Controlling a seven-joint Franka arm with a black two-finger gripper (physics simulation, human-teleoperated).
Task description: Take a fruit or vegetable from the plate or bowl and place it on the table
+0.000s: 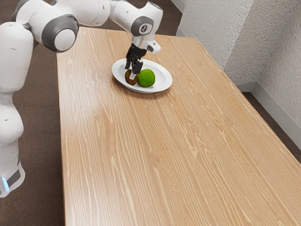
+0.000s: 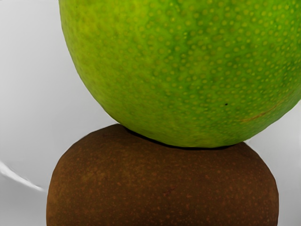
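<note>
Rough walls [image 1: 261,35] stand near the wood-grained table [image 1: 141,155]; I cannot tell whether the pincer [image 1: 130,73] clamps the kiwi [image 2: 162,183].

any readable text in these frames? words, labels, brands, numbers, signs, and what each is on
Legible text: none.
Small mark on the arm's dark round joint cover, exterior view: too small to read, can't say if it's a letter or a logo.
Green fruit, brown fruit, plate, table: no lettering visible.

Plate rim [image 1: 167,82], green fruit [image 2: 188,70] — crowding brown fruit [image 2: 162,188]
</note>
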